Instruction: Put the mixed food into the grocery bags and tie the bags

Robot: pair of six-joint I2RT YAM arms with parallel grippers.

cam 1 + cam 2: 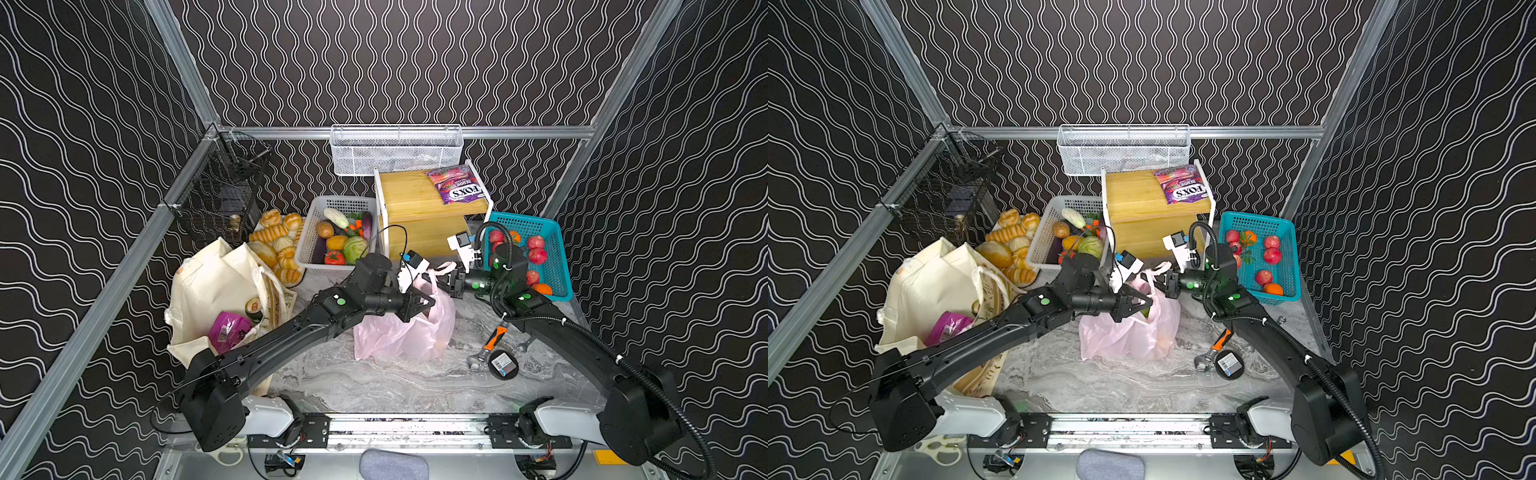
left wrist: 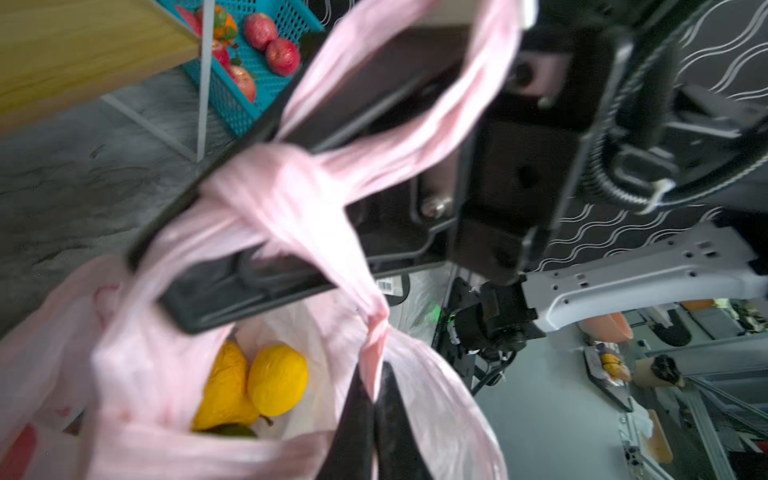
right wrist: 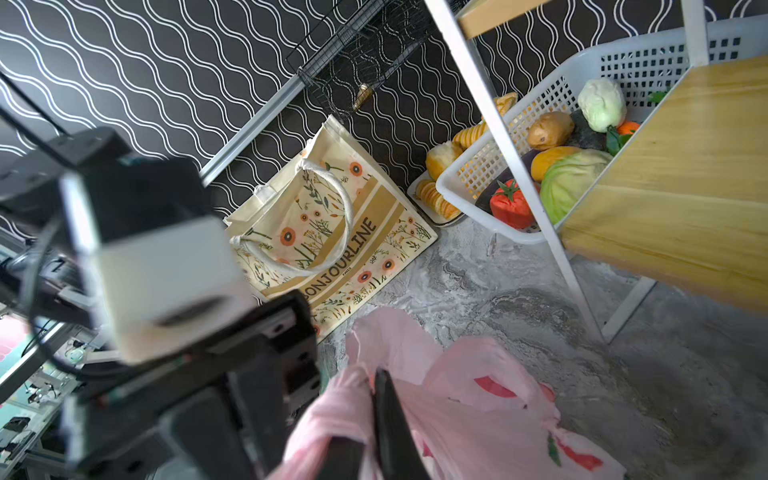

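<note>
The left gripper [image 2: 374,386] and right gripper [image 3: 374,399], jaws pinching the half-knotted handles [image 2: 291,187] of the pink bag [image 1: 399,336], could tear its thin film or lose their hold by pulling too hard.

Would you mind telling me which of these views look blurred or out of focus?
Left wrist view: pink bag handles near the lens are smeared, yellow fruit sharper. Right wrist view: near camera housing blurred, tote crisp. Both top views: evenly focused.

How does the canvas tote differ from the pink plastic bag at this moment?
The canvas tote is opaque cream cloth; the pink plastic bag is thin and translucent. The tote gapes open, ungripped; the pink bag's handles are crossed, pinched by the left gripper and right gripper. Both hold food.
</note>
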